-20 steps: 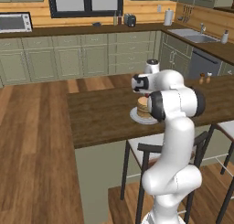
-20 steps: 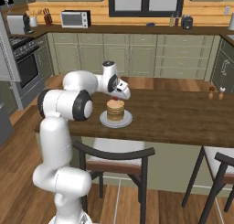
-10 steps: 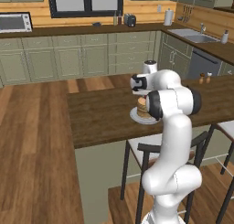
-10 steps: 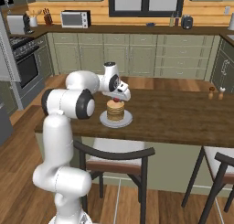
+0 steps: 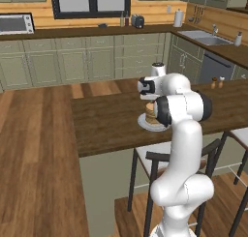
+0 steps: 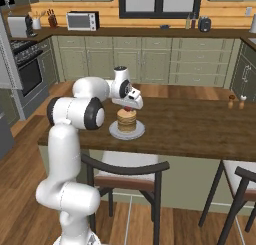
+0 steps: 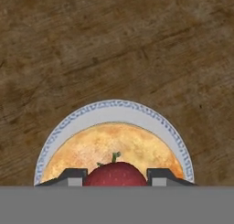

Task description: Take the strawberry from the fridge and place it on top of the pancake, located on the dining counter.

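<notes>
With the strawberry pinched between the two finger tips of the gripper, the work looks to be at its placing step: the fruit hangs directly above the pancake stack, which sits on a white plate with a blue patterned rim on the dark-brown dining counter. From the hand view the berry lies over the pancake's surface, roughly at its middle. The right base view shows a red spot under the hand just above the stack; whether it already touches the top pancake I cannot tell.

By my judgement the next move calls for a short, straight lowering until the berry rests on the pancake, then spreading the fingers and lifting clear without dragging it off.

Its green stem points away from the hand, toward the far side of the plate, so the berry's long axis seems to run roughly level across the pancake rather than upright.
</notes>
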{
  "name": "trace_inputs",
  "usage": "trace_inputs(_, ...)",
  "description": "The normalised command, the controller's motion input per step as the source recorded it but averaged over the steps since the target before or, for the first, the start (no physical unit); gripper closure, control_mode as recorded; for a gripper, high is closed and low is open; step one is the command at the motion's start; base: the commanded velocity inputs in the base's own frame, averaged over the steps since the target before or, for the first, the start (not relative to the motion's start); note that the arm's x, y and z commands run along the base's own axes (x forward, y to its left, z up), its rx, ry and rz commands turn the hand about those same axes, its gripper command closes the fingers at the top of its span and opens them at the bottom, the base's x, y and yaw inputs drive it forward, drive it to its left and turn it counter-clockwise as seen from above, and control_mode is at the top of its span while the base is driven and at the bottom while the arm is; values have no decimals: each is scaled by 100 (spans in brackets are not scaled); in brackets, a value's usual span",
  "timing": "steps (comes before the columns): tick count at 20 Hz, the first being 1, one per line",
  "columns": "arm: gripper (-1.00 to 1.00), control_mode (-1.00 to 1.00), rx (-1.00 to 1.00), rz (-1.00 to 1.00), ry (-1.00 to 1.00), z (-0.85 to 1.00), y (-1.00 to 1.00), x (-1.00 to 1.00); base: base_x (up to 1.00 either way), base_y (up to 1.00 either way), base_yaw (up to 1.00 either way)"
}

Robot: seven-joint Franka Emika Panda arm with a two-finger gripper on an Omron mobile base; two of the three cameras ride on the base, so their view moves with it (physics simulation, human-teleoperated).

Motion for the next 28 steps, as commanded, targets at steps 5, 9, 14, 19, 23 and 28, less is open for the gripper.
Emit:
trace_inputs(5, -100, -100, 0, 0, 1, -10, 0, 0, 0, 0, 0)
trace_inputs(9, -100, -100, 0, 0, 0, -1, 0, -8, 0, 0, 0)
trace_inputs(14, -100, -100, 0, 0, 0, 0, 0, -13, 0, 0, 0)
trace_inputs(19, -100, -100, 0, 0, 0, 12, 0, -24, 0, 0, 0)
trace_inputs(23, -100, -100, -3, 0, 0, 29, 0, -31, 0, 0, 0)
trace_inputs(28, -100, -100, 0, 0, 1, 26, 28, -90, 0, 0, 0)
